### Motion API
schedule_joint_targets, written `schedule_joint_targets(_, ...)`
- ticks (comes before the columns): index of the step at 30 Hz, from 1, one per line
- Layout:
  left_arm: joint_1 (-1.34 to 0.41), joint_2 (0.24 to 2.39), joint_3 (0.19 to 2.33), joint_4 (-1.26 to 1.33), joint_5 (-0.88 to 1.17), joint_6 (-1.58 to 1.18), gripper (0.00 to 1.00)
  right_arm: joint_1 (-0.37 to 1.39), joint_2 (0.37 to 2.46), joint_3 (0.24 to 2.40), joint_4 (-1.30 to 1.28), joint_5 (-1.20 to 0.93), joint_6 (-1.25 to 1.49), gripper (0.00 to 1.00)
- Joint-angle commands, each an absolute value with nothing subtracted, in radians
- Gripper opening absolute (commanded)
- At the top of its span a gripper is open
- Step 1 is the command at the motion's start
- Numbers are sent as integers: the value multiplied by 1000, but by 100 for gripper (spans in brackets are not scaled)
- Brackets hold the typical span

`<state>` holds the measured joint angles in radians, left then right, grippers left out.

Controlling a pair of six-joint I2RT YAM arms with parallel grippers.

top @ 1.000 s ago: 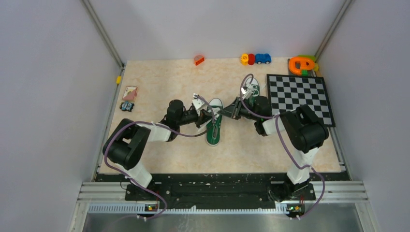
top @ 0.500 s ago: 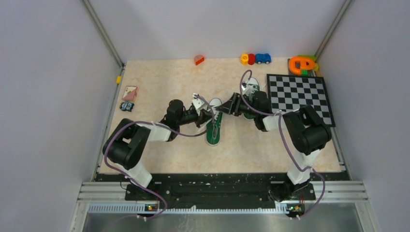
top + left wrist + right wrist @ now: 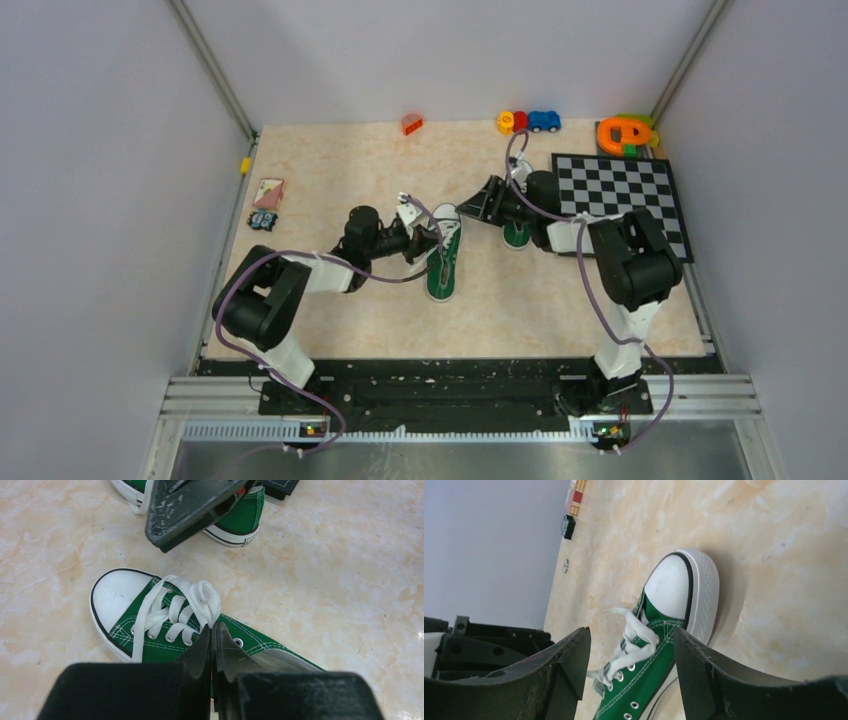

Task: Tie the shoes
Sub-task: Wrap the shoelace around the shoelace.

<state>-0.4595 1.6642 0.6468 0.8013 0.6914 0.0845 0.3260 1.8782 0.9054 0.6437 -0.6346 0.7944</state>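
Observation:
One green shoe (image 3: 443, 262) with a white toe cap lies mid-table; it also shows in the left wrist view (image 3: 150, 645) and the right wrist view (image 3: 659, 640). My left gripper (image 3: 436, 239) (image 3: 212, 628) is shut on a bunched loop of its white lace (image 3: 204, 600), just above the eyelets. My right gripper (image 3: 478, 206) (image 3: 631, 642) stands open above the shoe's far end, with nothing between its fingers (image 3: 190, 507). The second shoe (image 3: 517, 232) (image 3: 241, 521) lies behind, mostly hidden under the right arm.
A checkerboard (image 3: 622, 200) lies at the right. Small toys (image 3: 412, 124) (image 3: 528, 121) and an orange toy (image 3: 625, 133) line the back edge. A card (image 3: 268, 192) and a small dark object (image 3: 263, 219) sit by the left wall.
My right gripper has opened, let go of the lace, and drawn back toward the far right. The left gripper has stayed shut on the lace.

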Motion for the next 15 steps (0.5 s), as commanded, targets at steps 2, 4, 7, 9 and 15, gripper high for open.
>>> schedule_joint_targets(2, -455, 1640, 660, 849, 701, 75, 0, 324, 1932, 1056, 457, -680, 714, 61)
schedule_joint_targets(4, -455, 1638, 661, 847, 702, 74, 0, 327, 1950, 1108, 354, -677, 670, 58)
schedule_joint_targets(7, -456, 1634, 663, 833, 696, 83, 0, 336, 1946, 1153, 230, -653, 600, 55)
schedule_joint_targets(9, -455, 1633, 667, 819, 694, 89, 0, 341, 1940, 1168, 184, -647, 569, 54)
schedule_joint_targets(15, -455, 1635, 671, 813, 695, 90, 0, 353, 1960, 1210, 121, -674, 551, 51)
